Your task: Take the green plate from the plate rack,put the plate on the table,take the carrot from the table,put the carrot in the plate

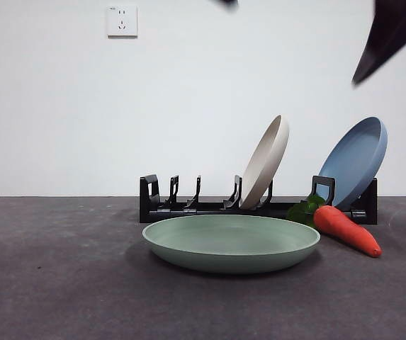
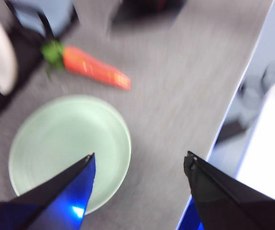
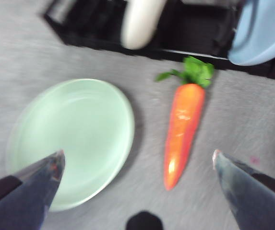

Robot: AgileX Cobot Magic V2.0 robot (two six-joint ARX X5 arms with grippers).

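Observation:
The green plate [image 1: 231, 242] lies flat on the table [image 1: 61, 283], in front of the plate rack [image 1: 188, 207]. The carrot [image 1: 347, 230] lies on the table just right of the plate, with its leaves toward the rack. My right gripper [image 3: 138, 153] is open and empty. It hovers above the gap between the plate [image 3: 70, 139] and the carrot [image 3: 183, 129]. My left gripper [image 2: 139, 155] is open and empty, high over the plate's [image 2: 65, 148] edge, with the carrot [image 2: 96, 71] beyond it. A dark arm [image 1: 392, 28] shows at the front view's top right.
A cream-beige plate [image 1: 265, 161] and a dusty blue plate [image 1: 355, 161] stand tilted in the rack's right half. The rack's left slots hold nothing. The table's edge [image 2: 223, 129] runs close to the left gripper. A wall socket [image 1: 122, 21] is on the white wall.

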